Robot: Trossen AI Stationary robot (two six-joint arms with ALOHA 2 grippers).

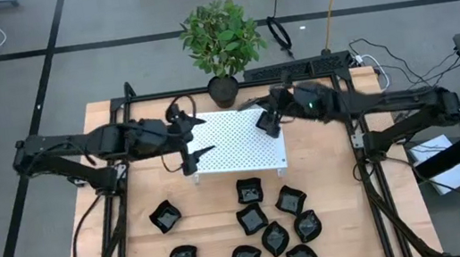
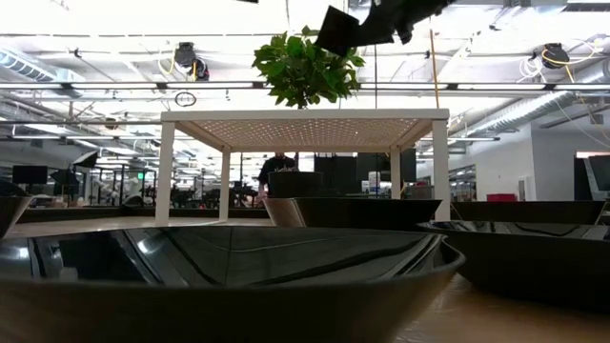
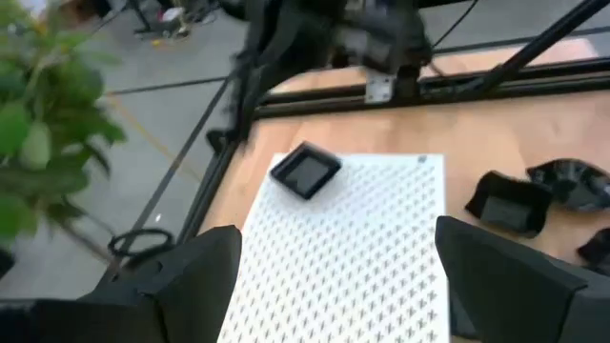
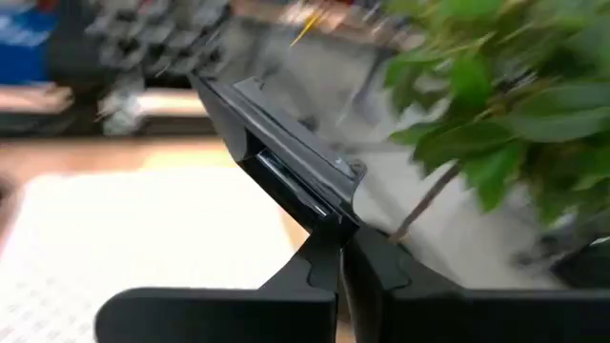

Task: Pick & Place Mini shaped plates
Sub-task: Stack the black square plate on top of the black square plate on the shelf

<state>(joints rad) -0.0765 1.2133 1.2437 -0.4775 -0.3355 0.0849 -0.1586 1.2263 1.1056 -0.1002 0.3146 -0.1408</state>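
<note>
My right gripper [image 1: 275,115] is shut on a square black mini plate [image 1: 265,123], which it holds in the air above the far right part of the white perforated platform [image 1: 237,145]. The low view shows that plate [image 2: 335,30] well above the platform top [image 2: 305,116]. My left gripper [image 3: 334,257] hovers open over the platform's left edge [image 1: 197,140] with nothing between its fingers. Several more black mini plates [image 1: 270,222] rest on their bases on the wooden table in front of the platform. My right gripper pinches the square plate's rim [image 4: 329,214] at one edge between its two fingers. The fingers [image 4: 372,272] come nearly level from the table's right side. The plate [image 4: 286,162] is lifted clear of the platform, tilted and sticking out beyond the fingertips.
A potted plant [image 1: 222,39] stands at the table's far edge, just behind the platform. Black frame rails [image 1: 371,172] run along both table sides and the back. Two plates [image 1: 173,236] lie apart at the front left; the others cluster at the front right.
</note>
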